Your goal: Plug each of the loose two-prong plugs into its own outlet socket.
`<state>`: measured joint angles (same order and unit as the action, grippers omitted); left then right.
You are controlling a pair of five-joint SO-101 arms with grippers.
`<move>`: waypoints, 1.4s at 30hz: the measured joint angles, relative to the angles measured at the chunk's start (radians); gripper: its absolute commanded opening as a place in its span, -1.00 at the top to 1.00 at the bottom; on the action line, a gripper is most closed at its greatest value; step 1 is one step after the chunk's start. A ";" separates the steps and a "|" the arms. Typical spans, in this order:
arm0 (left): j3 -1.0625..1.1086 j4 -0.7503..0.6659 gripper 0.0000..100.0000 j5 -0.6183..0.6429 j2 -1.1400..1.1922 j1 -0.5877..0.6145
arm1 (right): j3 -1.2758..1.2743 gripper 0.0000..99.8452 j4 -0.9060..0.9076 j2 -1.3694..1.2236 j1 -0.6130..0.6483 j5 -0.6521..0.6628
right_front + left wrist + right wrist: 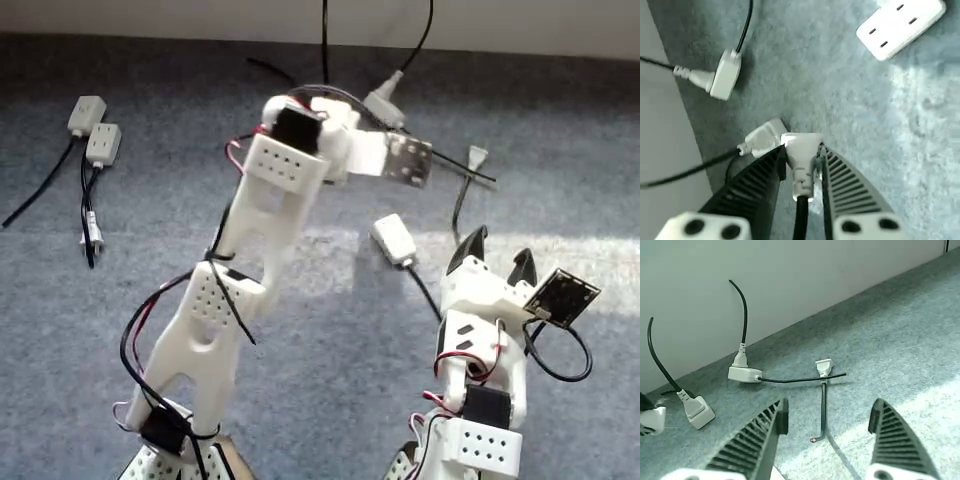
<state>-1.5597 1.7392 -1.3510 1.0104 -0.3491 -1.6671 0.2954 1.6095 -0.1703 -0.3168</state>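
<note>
Left jaws, white plug clamped — black-corded

Left arm: white, stretched long across the bench from its near edge toward the far side, wrist bent toward the other arm's side.
Left pincer: black ribbed fingers closed tight on a white plug, low over the surface.
Right arm: folded short at the near edge.
Right pincer: fingers spread wide, nothing between them, tips pointing away from the base.
</note>
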 measured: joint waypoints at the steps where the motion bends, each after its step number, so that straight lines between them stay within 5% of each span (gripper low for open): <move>1: -0.006 0.006 0.99 0.011 0.000 0.038 | 0.000 0.48 0.006 0.000 0.014 0.000; 11: 0.193 0.012 0.99 0.181 0.002 0.305 | 0.064 0.47 0.120 -0.209 0.130 0.064; 17: 0.394 0.014 0.99 0.218 0.003 0.304 | 0.315 0.47 0.229 -0.474 0.198 0.133; 22: 0.410 0.014 0.99 0.324 0.003 0.305 | 0.634 0.47 0.387 -0.733 0.318 0.256; 29: 0.379 0.014 0.99 0.480 0.003 0.305 | 1.037 0.47 0.548 -1.123 0.333 0.350; 42: 0.330 0.018 0.99 0.684 -0.072 0.252 | 1.160 0.47 0.512 -1.510 0.336 0.407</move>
<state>-1.2298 1.7576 -0.6667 0.9383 -0.0974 -0.5071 0.8078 0.0997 0.1657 0.0898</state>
